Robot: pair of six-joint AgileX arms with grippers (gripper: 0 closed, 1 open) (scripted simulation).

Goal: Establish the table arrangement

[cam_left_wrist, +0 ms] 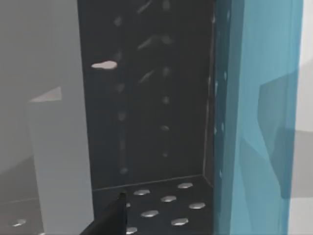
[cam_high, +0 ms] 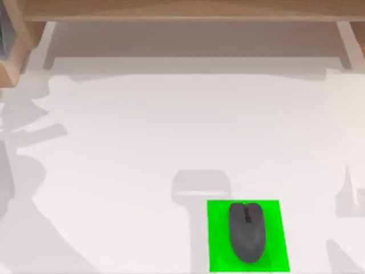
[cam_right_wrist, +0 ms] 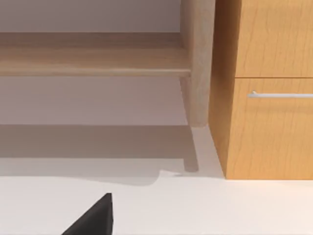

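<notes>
One mouse (cam_high: 247, 231) sits on the green pad (cam_high: 274, 257), near front edge of the table (cam_high: 142, 142), right of centre in top view. Mouse's long axis runs front-to-back, wheel end toward the wooden frame (cam_high: 182, 10) at the rear. It lies fully inside the pad, so arrangement looks done or nearly so, judging by layout alone.

Right gripper (cam_right_wrist: 90, 218): just a dark finger tip shows in its wrist view, over bare table, facing the frame's leg and a wooden drawer unit (cam_right_wrist: 271, 98). Can't tell if fingers wide or narrow.

Left gripper (cam_left_wrist: 110, 220): dark tip shows, facing a dark perforated panel (cam_left_wrist: 146, 98) beside a blue wall (cam_left_wrist: 259, 122). Finger state can't tell.

Which way mouse lies from either gripper can't be fixed, though it sits on the right arm's side, prob. nearer that arm.
</notes>
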